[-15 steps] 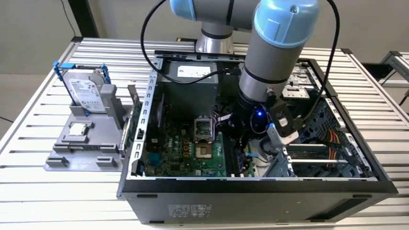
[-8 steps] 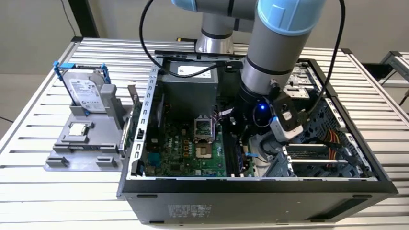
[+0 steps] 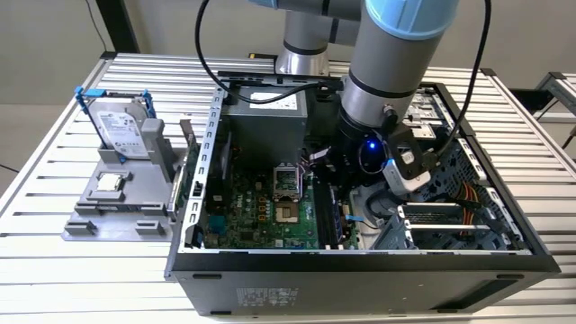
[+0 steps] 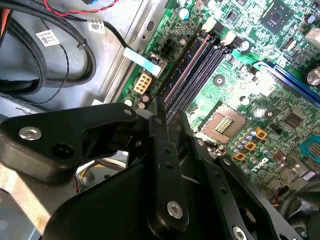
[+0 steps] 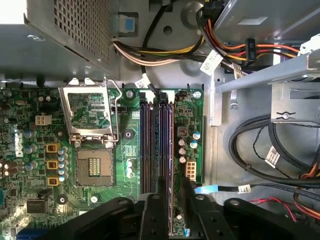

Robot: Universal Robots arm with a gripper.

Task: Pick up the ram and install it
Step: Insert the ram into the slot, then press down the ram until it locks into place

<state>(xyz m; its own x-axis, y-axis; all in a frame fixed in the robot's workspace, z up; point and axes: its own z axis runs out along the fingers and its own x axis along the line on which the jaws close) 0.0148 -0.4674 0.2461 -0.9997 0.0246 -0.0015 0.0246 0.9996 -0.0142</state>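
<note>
The ram shows edge-on as a thin dark blue strip along the memory slot nearest the motherboard's edge; in the second wrist view the ram lies beside three bare black slots. My gripper straddles one end of it, black fingers pressed on both sides. In the second wrist view my gripper meets the stick at the slots' near end. I cannot tell whether the stick is seated or just above the slot. In the exterior view the arm reaches down into the open computer case.
An empty processor socket lies beside the slots. The power supply, bundled cables and a metal drive cage crowd the case. On the table at the exterior view's left, a grey fixture holds a hard drive.
</note>
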